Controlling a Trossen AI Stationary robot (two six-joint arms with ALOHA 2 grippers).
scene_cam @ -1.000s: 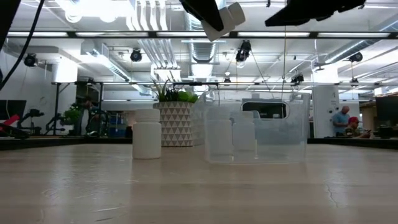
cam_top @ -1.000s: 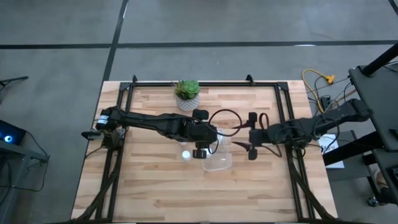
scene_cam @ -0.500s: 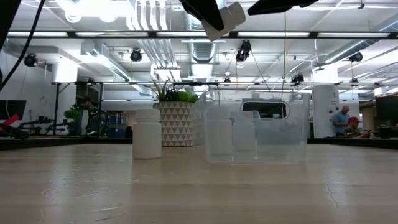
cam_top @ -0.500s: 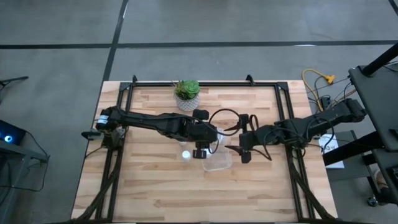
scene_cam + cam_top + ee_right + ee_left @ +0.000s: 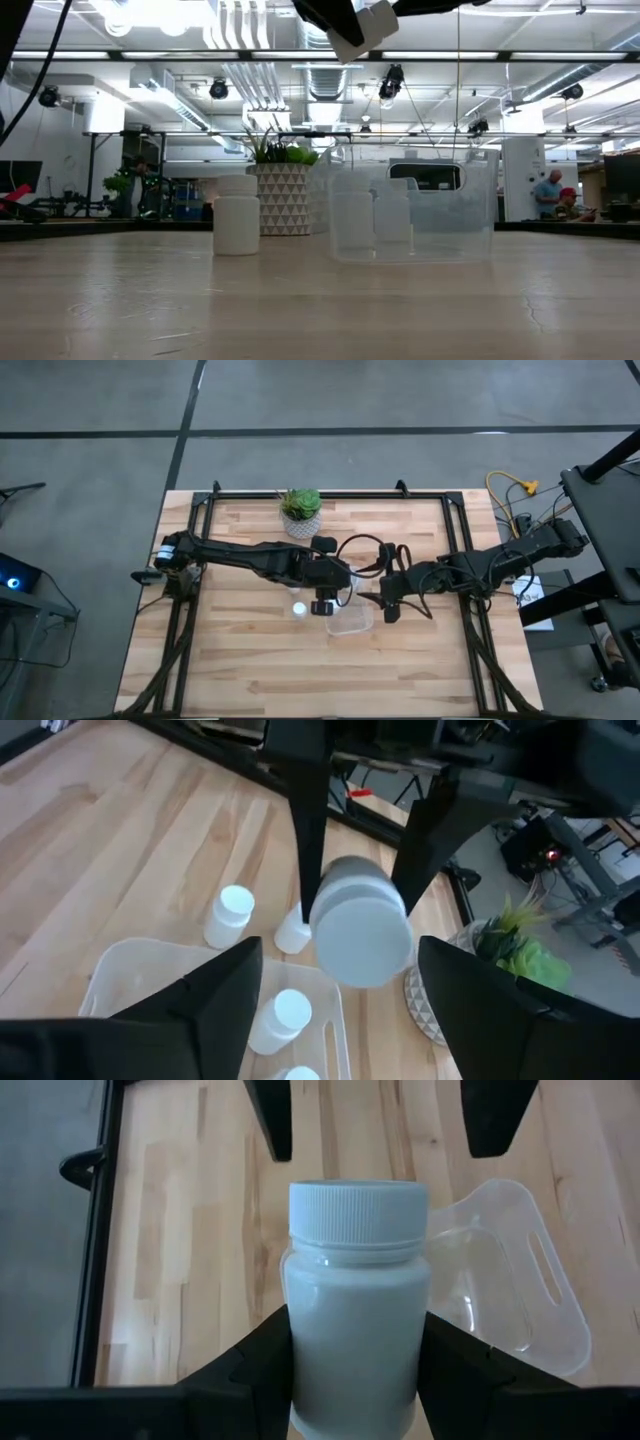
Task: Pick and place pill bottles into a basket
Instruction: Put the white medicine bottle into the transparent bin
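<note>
My left gripper (image 5: 323,598) is above the table's middle, over the left edge of the clear basket (image 5: 352,610), and is shut on a white pill bottle (image 5: 358,1290). It also shows at the top of the low view (image 5: 345,22). My right gripper (image 5: 386,602) is open and empty over the basket's right edge. It faces the held bottle's cap (image 5: 360,925) and stays apart from it. Its two fingers show beyond the cap in the left wrist view (image 5: 272,1120). Two bottles (image 5: 275,1018) stand in the basket (image 5: 415,205). Another bottle (image 5: 237,215) stands on the table left of it, with a second beside it (image 5: 293,932). My left gripper pinches the bottle's body (image 5: 300,1360) between its two fingers (image 5: 262,1365), on the half away from the cap. The fingers lie along the bottle, and the cap (image 5: 358,1210) points away from the wrist toward the right gripper. The bottle is lifted clear, high above the table (image 5: 368,22).
A whitish patterned pot with a green plant (image 5: 301,512) stands at the table's far side behind the basket, and shows in the low view (image 5: 283,195). Black frame rails (image 5: 195,530) run along the table's left and right edges. Bare wood lies toward the near edge.
My right gripper has moved toward the table's left, closer to the basket and the held bottle, staying open. The left gripper and its bottle have kept still.
</note>
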